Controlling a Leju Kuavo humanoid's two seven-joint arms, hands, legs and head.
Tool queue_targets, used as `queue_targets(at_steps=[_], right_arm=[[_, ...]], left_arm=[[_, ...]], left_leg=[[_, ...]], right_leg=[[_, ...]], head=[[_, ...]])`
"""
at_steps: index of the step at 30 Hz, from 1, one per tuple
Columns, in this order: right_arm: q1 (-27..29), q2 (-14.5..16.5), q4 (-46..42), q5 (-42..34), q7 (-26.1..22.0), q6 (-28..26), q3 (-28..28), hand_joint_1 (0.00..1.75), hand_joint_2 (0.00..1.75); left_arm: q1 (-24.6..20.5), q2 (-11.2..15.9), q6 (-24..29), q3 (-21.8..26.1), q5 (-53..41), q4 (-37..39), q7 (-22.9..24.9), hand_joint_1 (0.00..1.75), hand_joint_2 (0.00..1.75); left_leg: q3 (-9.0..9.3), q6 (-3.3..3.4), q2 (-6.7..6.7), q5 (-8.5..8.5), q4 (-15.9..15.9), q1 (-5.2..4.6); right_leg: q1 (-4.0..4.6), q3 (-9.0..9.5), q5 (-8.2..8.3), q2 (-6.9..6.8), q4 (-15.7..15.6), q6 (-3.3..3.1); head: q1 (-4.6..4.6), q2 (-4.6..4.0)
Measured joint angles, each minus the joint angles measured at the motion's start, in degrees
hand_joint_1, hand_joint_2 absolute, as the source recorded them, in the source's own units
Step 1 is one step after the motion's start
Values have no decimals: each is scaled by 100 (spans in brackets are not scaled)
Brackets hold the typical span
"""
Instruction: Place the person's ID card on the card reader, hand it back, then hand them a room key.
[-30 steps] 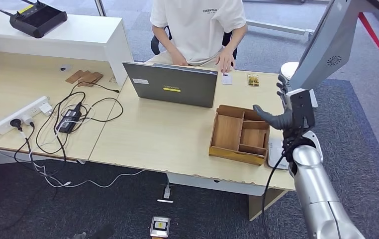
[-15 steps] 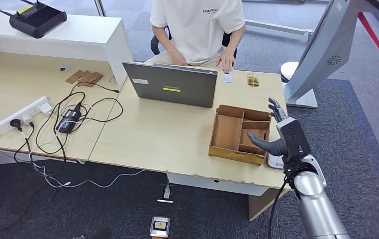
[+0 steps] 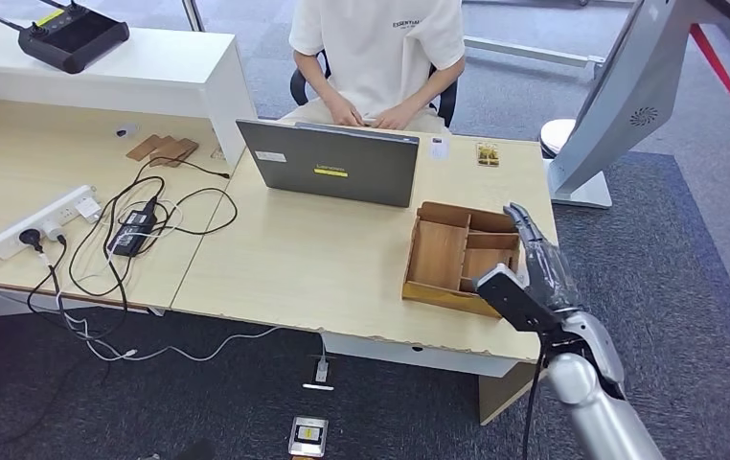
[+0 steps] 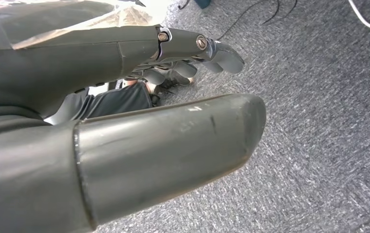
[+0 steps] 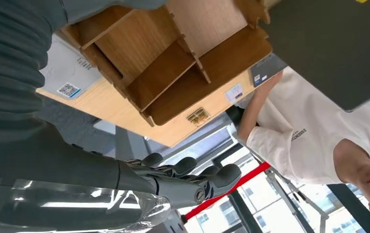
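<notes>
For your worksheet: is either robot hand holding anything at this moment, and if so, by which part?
Nothing is held. The right hand hovers beside the wooden organizer with fingers apart; the left hand hangs over carpet, empty.

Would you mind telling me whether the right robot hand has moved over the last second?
Yes, the right robot hand dropped toward the near corner of the wooden compartment tray.

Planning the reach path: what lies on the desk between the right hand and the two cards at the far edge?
In the head view, the wooden organizer tray lies between the right hand and the white card and patterned card; beyond it, bare desktop.
</notes>
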Motion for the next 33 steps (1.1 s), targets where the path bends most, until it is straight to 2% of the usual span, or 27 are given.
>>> queue_targets(at_steps=[5,18,24,33], right_arm=[[58,-2,84,316,152,-189,79,0,175],[254,-118,99,341,404,-128,114,0,175],[336,-176,19,856,587,-178,137,0,175],[332,-111,411,2043,692,-1051,246,0,175]], left_arm=[[30,1,44,0,21,0,2,0,0],[51,2,50,0,-36,0,69,0,0],[49,2,49,-1,-54,0,103,0,0],[29,-2,45,-2,-60,0,173,0,0]], left_leg=[[0,0,0,0,0,0],[0,0,0,-1,0,0],[0,0,0,-1,0,0],[0,0,0,-1,-1,0]], right_leg=[[0,-1,-2,0,0,-1],[0,-1,-2,0,-1,-1],[0,-1,-3,0,-1,-2],[0,-1,-4,0,0,-3]], head=[[-1,0],[-1,0],[-1,0],[-1,0]])
